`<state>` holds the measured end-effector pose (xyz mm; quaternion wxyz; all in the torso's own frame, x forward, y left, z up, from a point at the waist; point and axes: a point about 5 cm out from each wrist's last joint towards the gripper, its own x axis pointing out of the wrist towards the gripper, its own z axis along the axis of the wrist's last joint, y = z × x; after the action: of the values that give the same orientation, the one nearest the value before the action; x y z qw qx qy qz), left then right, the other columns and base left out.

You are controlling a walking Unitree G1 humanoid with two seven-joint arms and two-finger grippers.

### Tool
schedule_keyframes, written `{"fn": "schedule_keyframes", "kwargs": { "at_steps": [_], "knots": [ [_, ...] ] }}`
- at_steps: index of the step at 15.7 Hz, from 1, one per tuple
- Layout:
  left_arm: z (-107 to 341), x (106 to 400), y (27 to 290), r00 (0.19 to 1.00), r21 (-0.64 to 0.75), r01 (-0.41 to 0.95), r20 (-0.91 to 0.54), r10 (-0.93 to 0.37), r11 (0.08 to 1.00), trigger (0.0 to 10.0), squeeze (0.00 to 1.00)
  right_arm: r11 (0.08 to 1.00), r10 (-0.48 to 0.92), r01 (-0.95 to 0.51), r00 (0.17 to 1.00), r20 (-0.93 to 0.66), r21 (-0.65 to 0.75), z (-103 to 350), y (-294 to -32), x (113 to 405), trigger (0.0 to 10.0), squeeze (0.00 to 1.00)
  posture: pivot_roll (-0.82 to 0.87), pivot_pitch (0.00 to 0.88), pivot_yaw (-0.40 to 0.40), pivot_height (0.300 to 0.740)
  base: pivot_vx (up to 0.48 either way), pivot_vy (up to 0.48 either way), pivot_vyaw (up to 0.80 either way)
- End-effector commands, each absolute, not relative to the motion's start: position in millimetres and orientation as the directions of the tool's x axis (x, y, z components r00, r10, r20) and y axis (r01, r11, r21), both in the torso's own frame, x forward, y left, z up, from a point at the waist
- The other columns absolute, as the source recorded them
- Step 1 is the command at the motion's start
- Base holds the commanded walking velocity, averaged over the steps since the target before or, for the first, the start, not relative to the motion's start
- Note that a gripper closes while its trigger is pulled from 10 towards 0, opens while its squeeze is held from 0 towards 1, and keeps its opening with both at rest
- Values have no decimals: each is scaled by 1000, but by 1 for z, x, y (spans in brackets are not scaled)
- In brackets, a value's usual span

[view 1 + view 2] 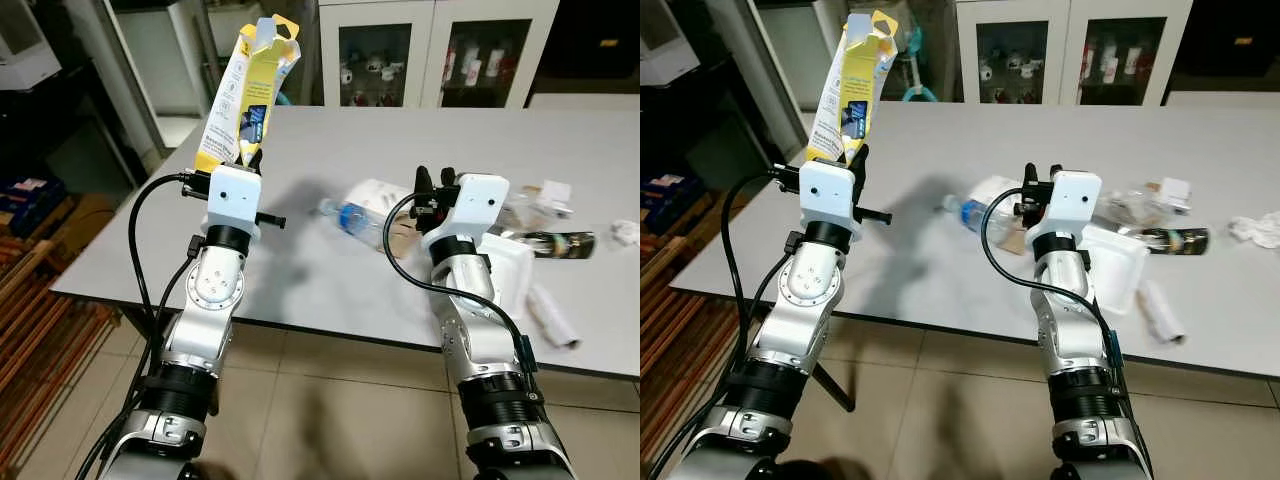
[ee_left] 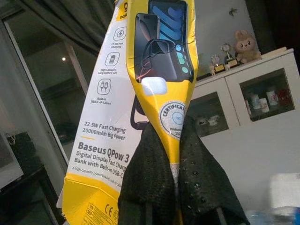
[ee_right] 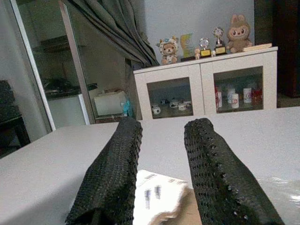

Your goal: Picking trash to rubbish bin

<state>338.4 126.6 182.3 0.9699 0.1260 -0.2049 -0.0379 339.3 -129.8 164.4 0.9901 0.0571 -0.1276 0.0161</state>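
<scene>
My left gripper (image 1: 250, 155) is raised over the table's left part, shut on a yellow and white power-bank carton (image 1: 243, 88) that stands upright above it; the left wrist view shows the carton (image 2: 140, 93) pinched between the black fingers (image 2: 197, 183). My right gripper (image 1: 433, 182) hovers open above the trash near the table's middle, its two fingers (image 3: 115, 173) apart with nothing between them. Below it lie a clear plastic bottle (image 1: 352, 218), a white wrapper (image 1: 376, 191) and a white tray (image 1: 515, 270).
The grey table (image 1: 320, 270) carries more litter at the right: a dark shiny can (image 1: 555, 243), a white tube (image 1: 552, 315), crumpled paper (image 1: 626, 232) and small boxes (image 1: 553, 192). A white glass-door cabinet (image 1: 430, 50) stands behind. Wooden slats (image 1: 40, 290) lie at left on the floor.
</scene>
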Motion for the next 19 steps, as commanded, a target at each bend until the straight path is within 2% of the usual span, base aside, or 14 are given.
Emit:
{"fn": "schedule_keyframes", "kwargs": {
  "at_steps": [1,19],
  "knots": [
    [187,339,125,906,264,14,405,-124,964,10000,0,993,15,-46,964,264,110,168,-132,340,10000,0,9,0,107,740,0,-480,0],
    [183,340,132,912,238,-19,403,-81,971,10000,0,992,30,-60,964,263,108,169,-131,346,10000,0,26,0,86,740,0,0,0]
  ]
}}
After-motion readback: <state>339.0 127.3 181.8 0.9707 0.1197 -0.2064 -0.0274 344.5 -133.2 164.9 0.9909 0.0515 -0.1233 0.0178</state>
